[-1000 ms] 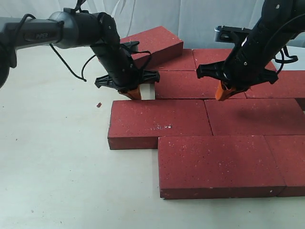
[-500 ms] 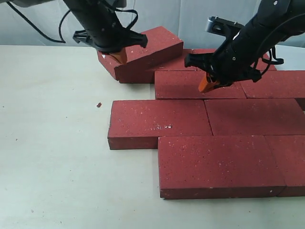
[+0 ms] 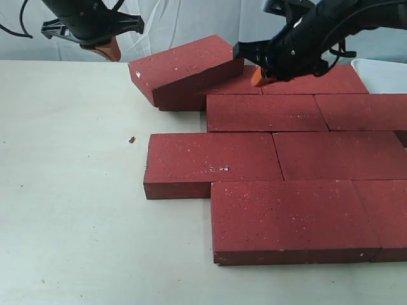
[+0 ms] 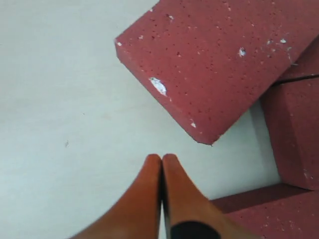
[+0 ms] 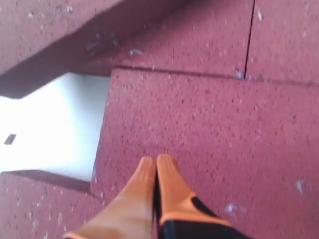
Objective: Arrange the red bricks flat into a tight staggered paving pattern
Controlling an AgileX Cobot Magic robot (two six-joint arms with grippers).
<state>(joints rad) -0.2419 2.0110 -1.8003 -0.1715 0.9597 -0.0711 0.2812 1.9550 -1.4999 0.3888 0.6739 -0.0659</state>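
Fingers of the left claw (image 4: 161, 158) were pressed together with nothing between them, the orange tips pointing down as it hung in the air over the far left of the worktop (image 3: 70, 190), clear of every brick. Nearest to it lay the askew brick (image 3: 184, 67), turned at an angle on top of the back row's left brick with its left end jutting out over the worktop, a white chip showing on its edge in the left wrist view. The right claw (image 3: 259, 77) was likewise closed and empty, hanging above the back of the paving; its wrist view showed the tips over the top of a third-row brick, near that brick's end and the bare corner of worktop beside it. The other red bricks (image 3: 289, 219) lay flat in four rows of two, edges touching or nearly so, each row offset sideways from the next, with the right-hand ones cut off by the frame. A small dark speck (image 3: 131, 139) sat on the worktop just left of the second row. A white object (image 3: 381, 73) stood at the far right beside the back row, too little of it showing to name.
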